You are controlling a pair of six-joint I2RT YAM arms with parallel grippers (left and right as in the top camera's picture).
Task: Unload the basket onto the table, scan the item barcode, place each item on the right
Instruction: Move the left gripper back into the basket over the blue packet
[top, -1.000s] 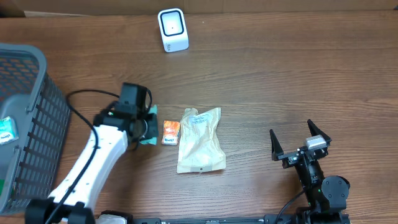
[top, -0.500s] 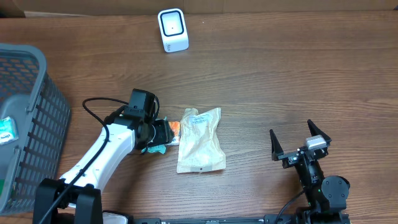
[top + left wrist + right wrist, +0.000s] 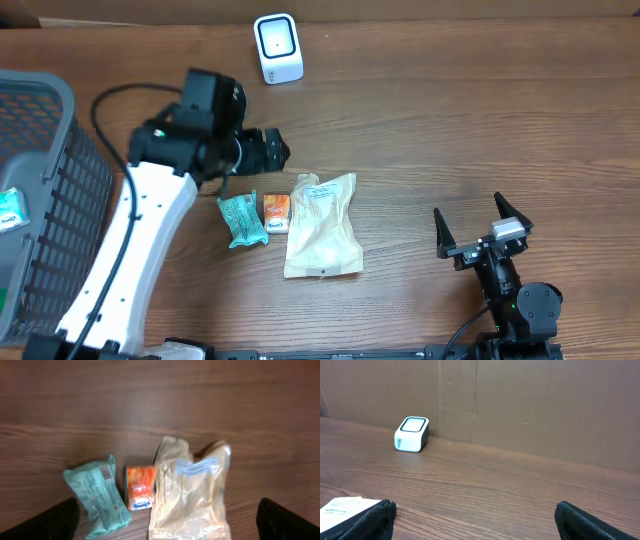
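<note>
Overhead: table (image 3: pixel 450 130); grey basket (image 3: pixel 60 170) at 9 o'clock, likely stock bin. Tan pouch (image 3: pixel 323 225) at centre; teal packet (image 3: pixel 243 220) and orange packet (image 3: pixel 275 213) just beside it at its 9 o'clock, all flat for pickup. Scanner (image 3: pixel 278 47) at 12 o'clock, well apart from items. Left jaws wide open, empty, above row. Right jaws wide open, empty, parked at 4 o'clock.

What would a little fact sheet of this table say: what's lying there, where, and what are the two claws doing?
Scanner: small white scanner, alone at the far edge of the table.
Items: teal packet, orange packet and tan pouch, lying flat in a row.
Container: grey basket at the left edge, with a teal-and-white item inside.
Left arm: left gripper open, holding nothing, raised just beyond the packets.
Right arm: right gripper open, holding nothing, apart from every item.
</note>
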